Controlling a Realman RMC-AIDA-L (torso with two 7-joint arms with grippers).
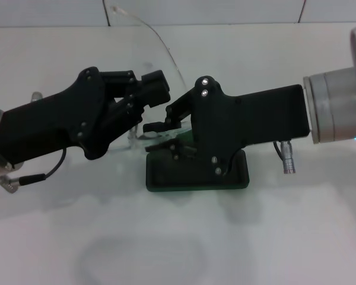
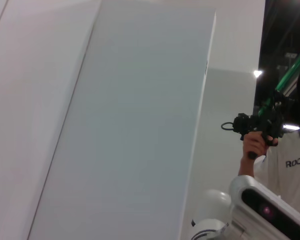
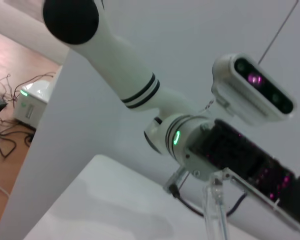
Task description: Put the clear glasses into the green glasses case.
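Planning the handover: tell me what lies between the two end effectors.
In the head view, only the clear glasses lie between the left end effector and right end effector.

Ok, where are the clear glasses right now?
In the head view, the clear glasses are up off the table at centre, between the left gripper and right gripper, above the green glasses case.

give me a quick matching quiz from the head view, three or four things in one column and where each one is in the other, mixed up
Things
1. left gripper
2. right gripper
3. dark green rectangular hard glasses case
4. clear plastic wraparound glasses

Places
a. lying on the white table, partly under a gripper
b. reaching in from the robot's right, above the case
c. raised off the table, at the left gripper
d. reaching in from the robot's left

Pairs: 1-d, 2-b, 3-a, 4-c
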